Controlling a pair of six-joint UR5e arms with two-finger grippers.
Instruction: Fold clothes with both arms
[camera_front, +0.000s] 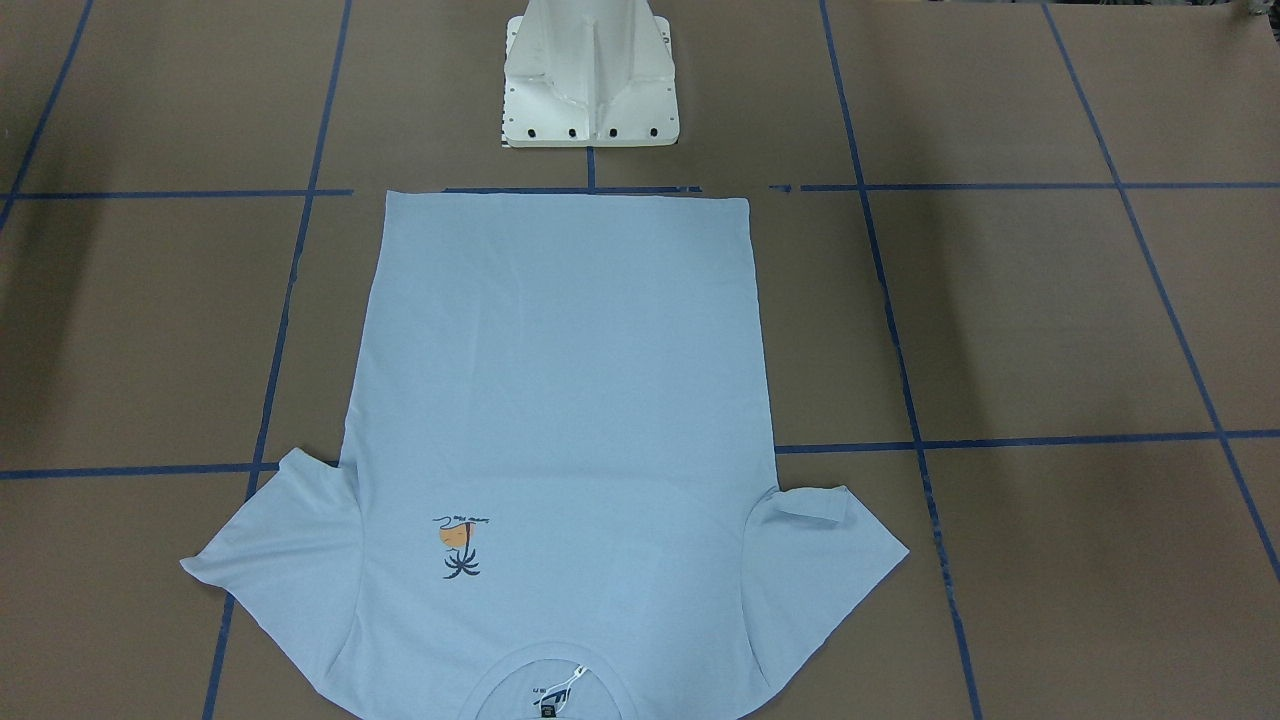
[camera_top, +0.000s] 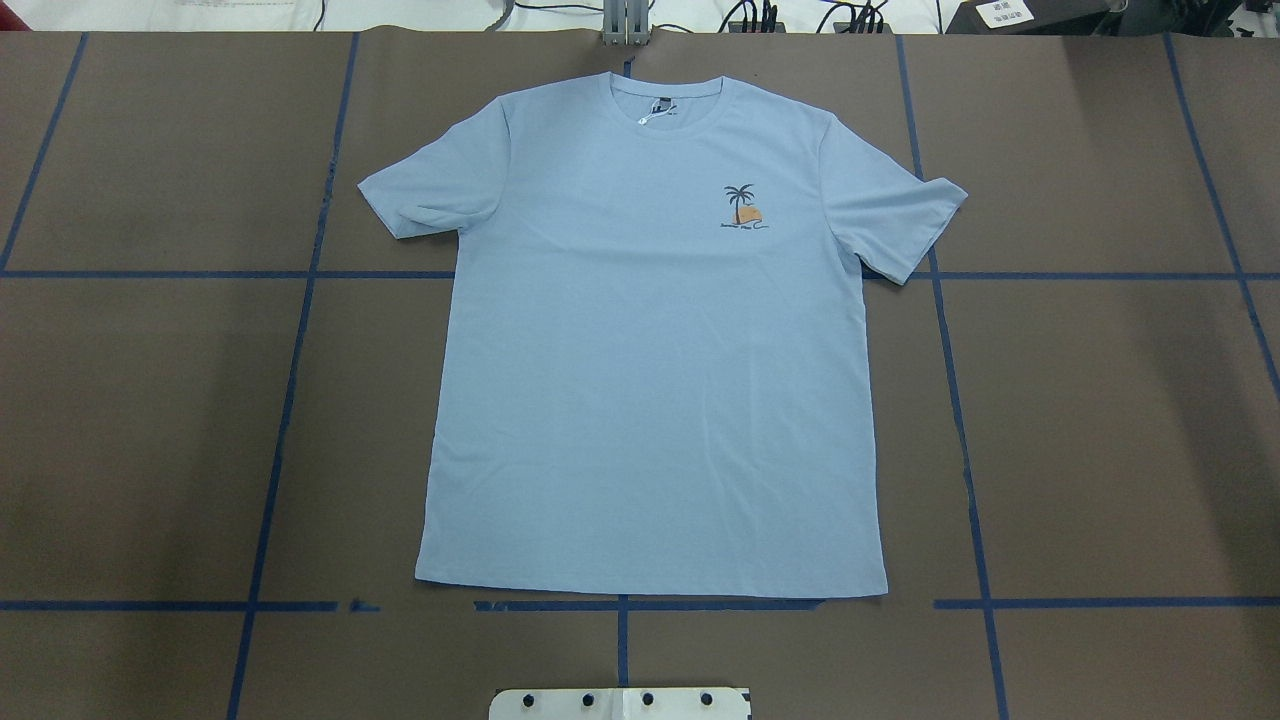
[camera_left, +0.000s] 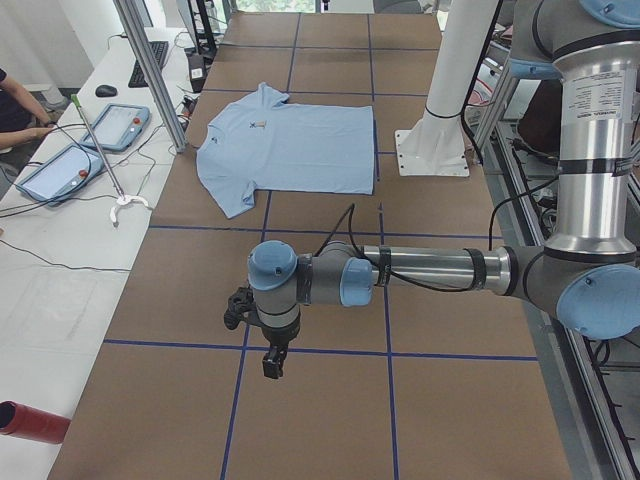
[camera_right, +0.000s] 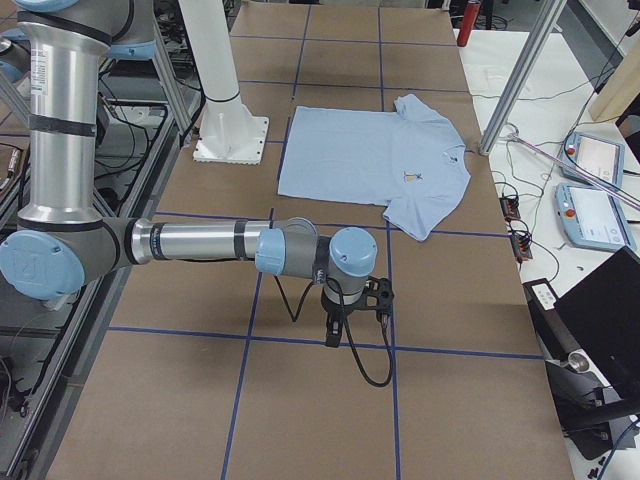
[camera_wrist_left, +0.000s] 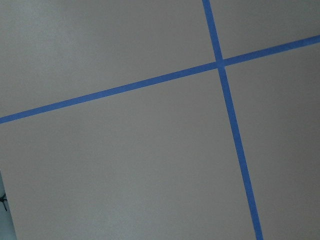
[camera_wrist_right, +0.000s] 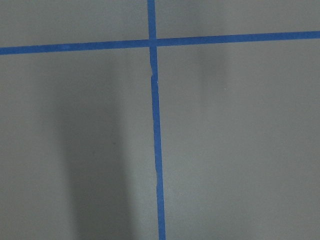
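The light blue T-shirt (camera_top: 650, 350) lies flat and face up in the middle of the bench (camera_top: 150, 450). Its collar points away from the white pedestal (camera_front: 590, 80), its hem stops just short of it, and both sleeves are spread. The palm print (camera_top: 742, 205) sits on the chest toward the robot's right, and the neck label (camera_top: 655, 112) shows inside the collar.

It looks like thin knit — light, limp, nothing stiff in it. Lifted, it will likely sag and drape between two holds, so too shallow a pinch risks a slip. Sensible holds, I judge, are the sleeve on the left arm's side (camera_top: 425, 195) and the hem corner (camera_top: 430, 570) below it, or the matching pair opposite.

The left pincer (camera_left: 271, 362) and the right pincer (camera_right: 333, 333) hang over bare bench, well apart from the shirt. Whether either is open or closed I cannot tell — only the side views show them.

The bench is covered in a matt brown sheet gridded with blue tape (camera_top: 290, 400); cloth should drag rather than glide on it. A white side table (camera_left: 60, 260) alongside carries a tablet (camera_left: 118, 125) and cables.
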